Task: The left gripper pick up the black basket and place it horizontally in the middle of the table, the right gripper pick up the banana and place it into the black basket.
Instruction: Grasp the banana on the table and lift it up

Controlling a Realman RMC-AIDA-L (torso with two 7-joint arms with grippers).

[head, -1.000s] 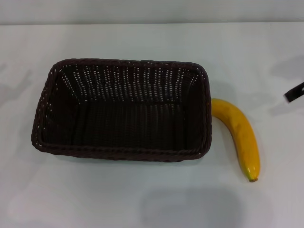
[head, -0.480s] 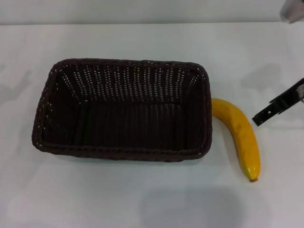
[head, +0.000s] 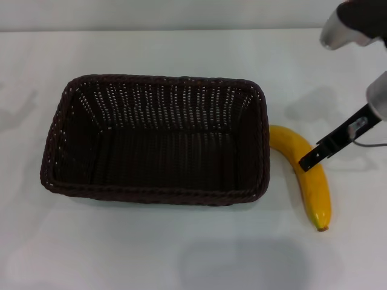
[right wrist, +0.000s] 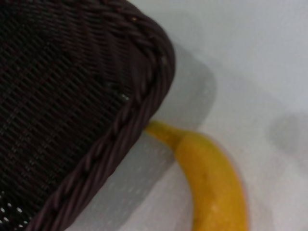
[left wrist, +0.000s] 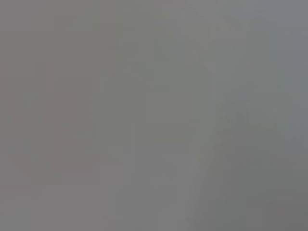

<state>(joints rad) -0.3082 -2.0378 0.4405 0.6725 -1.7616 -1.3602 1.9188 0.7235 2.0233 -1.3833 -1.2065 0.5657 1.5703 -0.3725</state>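
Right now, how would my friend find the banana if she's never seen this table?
Look for the big black basket on the white table. Just off its right end lies the banana, one end by the basket's wall. It is the only yellow, curved thing there, and the right gripper's thin black finger shows over it.

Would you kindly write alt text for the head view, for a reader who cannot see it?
A black basket sits lengthwise on a white table, empty, with a banana lying just outside its right end. The right tool reaches in from the right, its dark finger over the banana's middle; the left tool is out of view.
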